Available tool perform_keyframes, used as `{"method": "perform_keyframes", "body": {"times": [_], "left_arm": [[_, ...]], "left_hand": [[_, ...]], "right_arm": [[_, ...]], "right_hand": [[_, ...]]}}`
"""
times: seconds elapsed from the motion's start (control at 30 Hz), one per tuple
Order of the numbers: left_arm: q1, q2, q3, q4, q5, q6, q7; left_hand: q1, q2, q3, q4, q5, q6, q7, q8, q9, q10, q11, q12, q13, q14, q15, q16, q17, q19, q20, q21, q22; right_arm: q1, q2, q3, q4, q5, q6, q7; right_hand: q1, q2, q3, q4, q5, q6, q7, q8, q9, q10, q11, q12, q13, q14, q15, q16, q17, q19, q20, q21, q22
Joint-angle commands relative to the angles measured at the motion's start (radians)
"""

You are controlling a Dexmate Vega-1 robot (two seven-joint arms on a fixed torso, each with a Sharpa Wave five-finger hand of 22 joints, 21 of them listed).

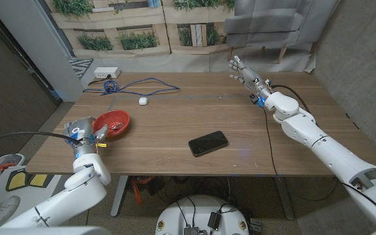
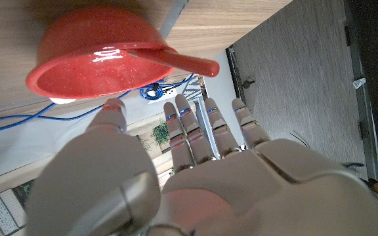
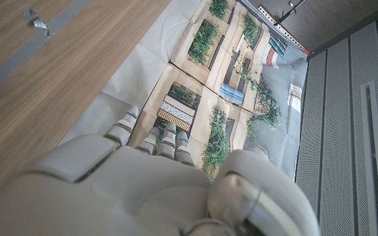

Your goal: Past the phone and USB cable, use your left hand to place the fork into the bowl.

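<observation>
The red bowl point(image 1: 113, 123) sits near the table's left edge. In the left wrist view the bowl point(image 2: 84, 62) holds a red fork point(image 2: 188, 62), whose handle juts out over the rim. My left hand point(image 1: 82, 131) stands just beside the bowl on its near left; its fingers point(image 2: 205, 134) are partly curled and hold nothing. The black phone point(image 1: 208, 143) lies face up at the table's middle front. A blue USB cable point(image 1: 138, 83) loops across the far left. My right hand point(image 1: 245, 76) hovers at the far right with fingers spread and nothing in them.
A small white object point(image 1: 143, 101) lies between the cable and the bowl. A white power box point(image 1: 106, 72) sits at the far left corner. A black cable point(image 1: 269, 140) runs along my right arm over the table's front edge.
</observation>
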Motion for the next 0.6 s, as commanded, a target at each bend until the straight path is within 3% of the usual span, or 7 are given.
{"method": "perform_keyframes", "body": {"times": [0.03, 0.2, 0.3, 0.6], "left_arm": [[0.022, -0.020, -0.056, -0.029, -0.014, -0.096, 0.005], [0.031, -0.032, -0.076, -0.047, -0.010, -0.151, 0.015], [0.017, -0.021, -0.044, -0.051, 0.034, -0.150, 0.030], [0.017, -0.029, -0.047, -0.076, 0.066, -0.214, 0.029]], "left_hand": [[-0.009, 0.003, -0.002, 0.003, -0.001, -0.002, 0.003, -0.001, 0.000, -0.008, 0.003, -0.005, 0.000, -0.005, -0.081, -0.001, 0.000, 0.001, 0.009, 0.001, 0.002], [-0.015, 0.006, -0.002, 0.005, -0.001, -0.005, 0.010, -0.002, 0.000, -0.013, 0.010, -0.009, -0.003, -0.006, -0.078, -0.002, -0.001, 0.000, 0.010, 0.001, 0.002], [-0.018, 0.008, -0.002, 0.006, -0.001, -0.005, 0.013, -0.002, 0.000, -0.013, 0.013, -0.010, -0.005, -0.007, -0.073, -0.002, -0.002, 0.002, 0.013, 0.002, 0.002], [-0.033, 0.021, 0.000, 0.013, -0.001, -0.002, 0.018, -0.001, 0.000, -0.006, 0.020, -0.011, -0.011, -0.003, -0.070, 0.000, -0.002, 0.004, 0.013, 0.003, 0.003]], "right_arm": [[0.023, 0.027, -0.004, 0.063, 0.009, 0.062, 0.040], [0.017, 0.020, 0.000, 0.050, 0.006, 0.056, 0.029], [0.011, 0.017, 0.005, 0.044, 0.009, 0.056, 0.024], [0.013, 0.004, 0.004, 0.041, 0.017, 0.049, 0.052]], "right_hand": [[-0.008, -0.004, 0.001, 0.001, -0.006, 0.002, -0.001, 0.001, 0.006, 0.009, 0.003, 0.003, 0.005, 0.003, -0.028, 0.003, 0.002, 0.007, 0.006, -0.001, 0.005], [-0.015, -0.007, -0.002, 0.004, -0.006, 0.002, 0.001, 0.001, 0.006, 0.010, 0.004, 0.003, 0.005, 0.001, -0.027, 0.003, 0.003, 0.006, 0.007, -0.001, 0.005], [-0.018, -0.008, -0.003, 0.005, -0.007, 0.003, 0.001, 0.001, 0.006, 0.009, 0.003, 0.002, 0.005, 0.001, -0.027, 0.003, 0.004, 0.007, 0.007, -0.001, 0.005], [-0.036, -0.017, -0.012, 0.014, -0.007, -0.002, 0.001, -0.001, 0.006, 0.002, 0.005, -0.001, 0.005, -0.009, -0.022, 0.001, 0.006, -0.002, 0.013, -0.004, 0.005]]}}
